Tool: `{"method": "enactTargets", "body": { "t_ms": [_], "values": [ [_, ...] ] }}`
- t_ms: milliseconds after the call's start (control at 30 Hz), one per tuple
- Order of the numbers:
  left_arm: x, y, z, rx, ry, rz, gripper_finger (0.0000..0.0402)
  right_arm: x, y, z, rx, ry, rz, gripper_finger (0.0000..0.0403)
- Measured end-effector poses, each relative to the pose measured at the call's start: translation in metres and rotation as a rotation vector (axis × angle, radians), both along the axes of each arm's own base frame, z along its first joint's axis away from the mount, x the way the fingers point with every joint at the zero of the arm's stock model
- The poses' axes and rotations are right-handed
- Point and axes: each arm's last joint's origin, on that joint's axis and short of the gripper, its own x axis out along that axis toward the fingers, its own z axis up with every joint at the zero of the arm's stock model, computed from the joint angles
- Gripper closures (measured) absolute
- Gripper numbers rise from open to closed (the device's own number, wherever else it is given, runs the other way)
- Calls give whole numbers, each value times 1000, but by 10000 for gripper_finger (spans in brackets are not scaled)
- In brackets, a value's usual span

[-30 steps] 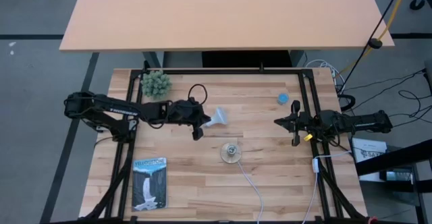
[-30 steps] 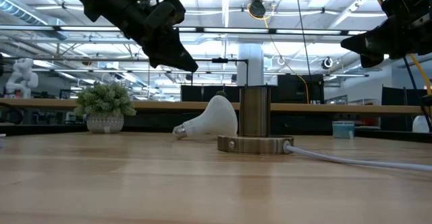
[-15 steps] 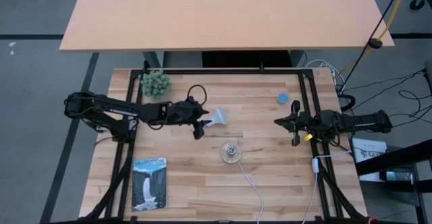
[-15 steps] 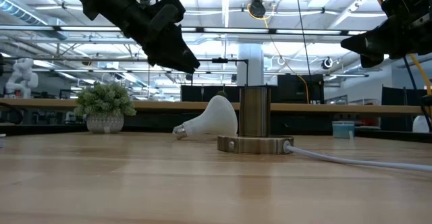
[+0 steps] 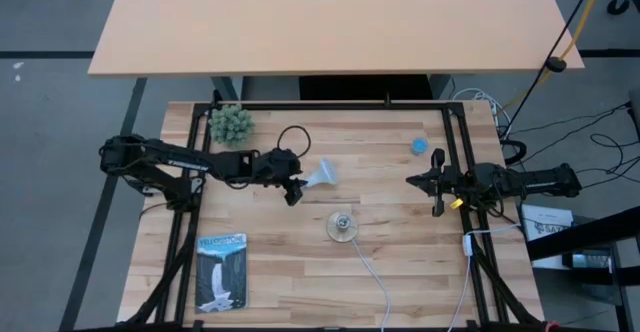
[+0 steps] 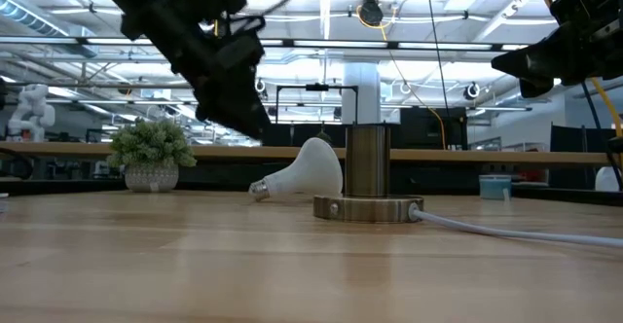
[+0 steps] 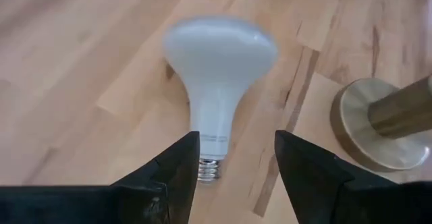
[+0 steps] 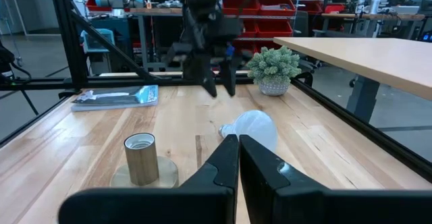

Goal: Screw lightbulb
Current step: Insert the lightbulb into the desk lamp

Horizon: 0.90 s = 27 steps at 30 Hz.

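A wooden worktop (image 5: 400,252) seen from overhead, with two dark robot arms reaching in from its sides. Nearest the front edge, at the left, a booklet with a waterfall picture (image 5: 221,270) lies flat. A little further in, near the middle, a brass-coloured socket (image 5: 342,225) stands upright on a round base, its white cord (image 5: 372,272) trailing toward the front edge.

Just beyond the socket, the lightbulb (image 5: 322,175) lies on its side on the wood. Its white dome points toward the socket side and its narrow grey screw base points toward the left arm. The left pincer (image 5: 294,186) hangs close above that screw base, its two fingers (image 7: 177,166) spread apart on either side of the base without touching it, and it grips nothing. In the low view the left pincer (image 6: 243,119) is clearly above the worktop, with the bulb (image 6: 297,175) resting below it, beside the socket (image 6: 368,172).

At the right side, the right pincer (image 5: 432,183) is held in the air, well apart from the bulb, its fingers pressed together and empty.

Further back, a small blue object (image 5: 419,146) sits toward the right, and a small potted plant (image 5: 231,124) stands in the far left corner.
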Motion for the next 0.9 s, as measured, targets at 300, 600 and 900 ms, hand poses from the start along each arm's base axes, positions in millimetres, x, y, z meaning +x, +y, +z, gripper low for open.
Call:
{"method": "enactTargets", "body": {
  "t_ms": [300,600,900],
  "values": [
    [31,5,-34,-4,111,-25,205,0,0,0,0,0,0,396],
    [47,24,-55,9,182,-2,205,0,0,0,0,0,0,396],
    [45,38,-58,28,185,88,205,0,0,0,0,1,0,396]
  ]
}}
